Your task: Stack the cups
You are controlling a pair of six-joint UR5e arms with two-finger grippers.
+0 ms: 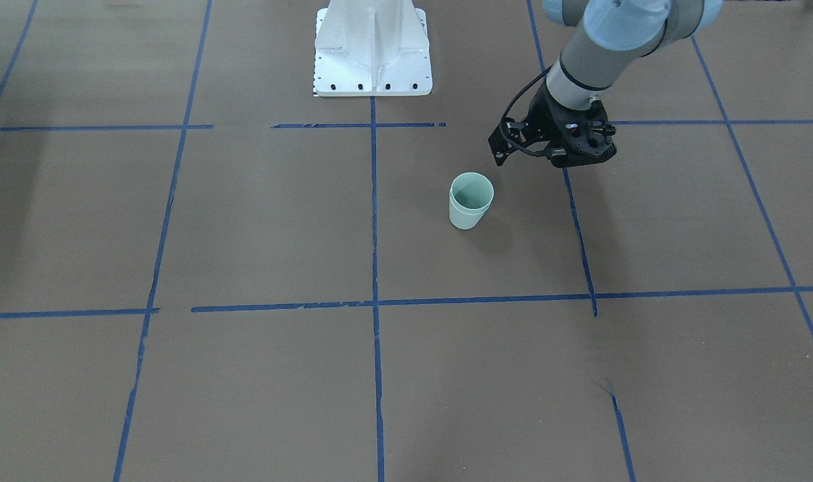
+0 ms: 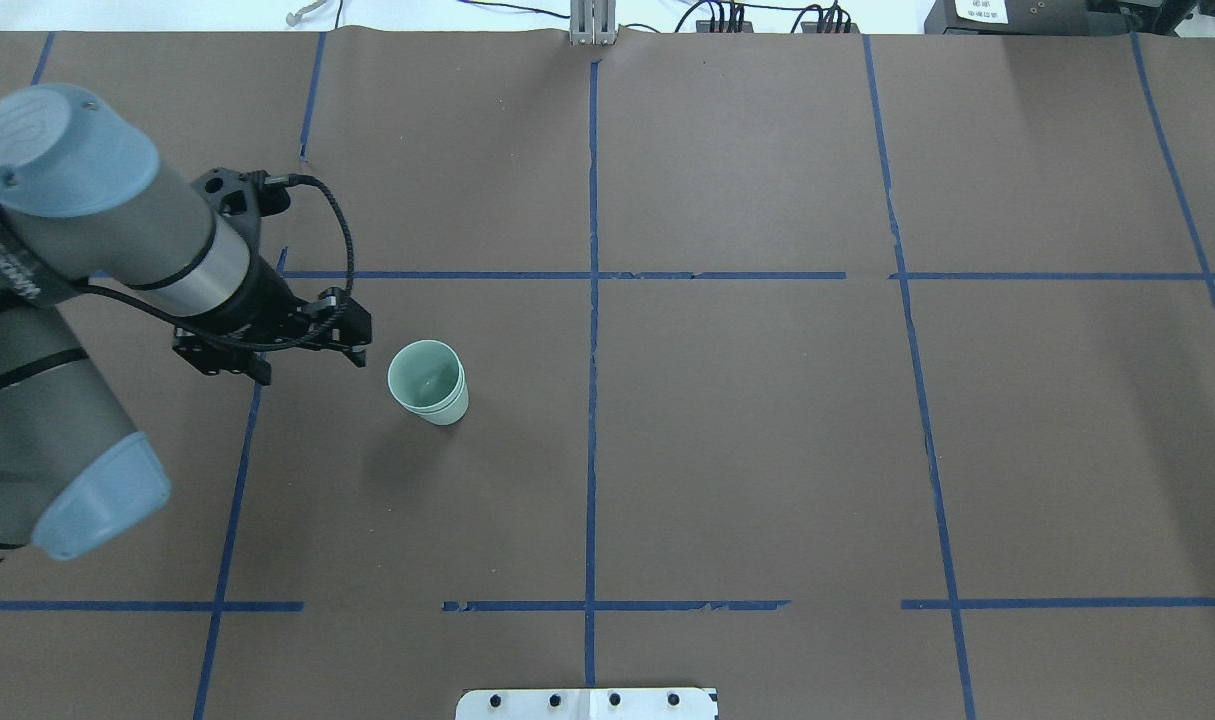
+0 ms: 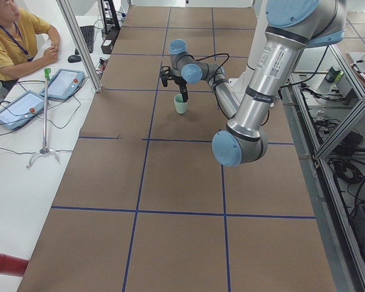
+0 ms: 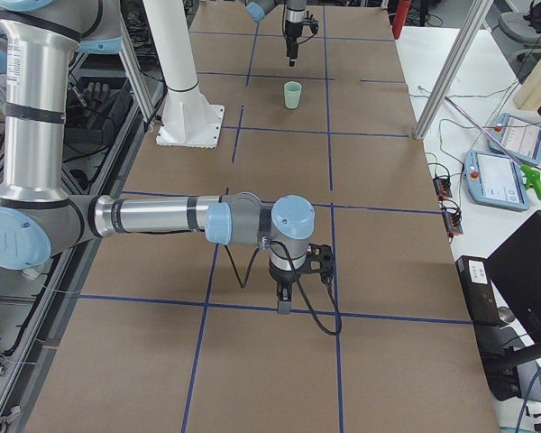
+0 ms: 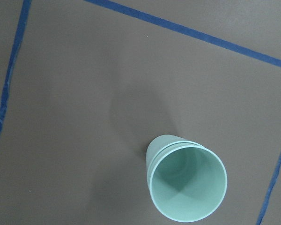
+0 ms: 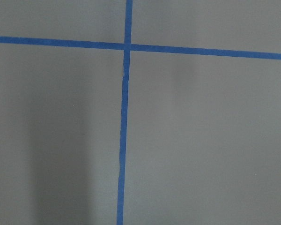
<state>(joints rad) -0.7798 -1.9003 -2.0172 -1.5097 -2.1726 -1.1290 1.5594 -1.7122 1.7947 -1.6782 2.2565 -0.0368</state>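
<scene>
The two pale mint-green cups stand nested, one inside the other, upright on the brown table. The lower cup's rim shows just under the upper one's in the left wrist view. The stack also shows in the overhead view. My left gripper hangs above the table beside the stack, apart from it. Its fingers are hidden under the wrist, so I cannot tell if it is open or shut. My right gripper points down far from the cups. I cannot tell its state.
The table is covered in brown paper with a blue tape grid. The white robot base stands at the table's robot-side edge. A seated operator and tablets are beside the table.
</scene>
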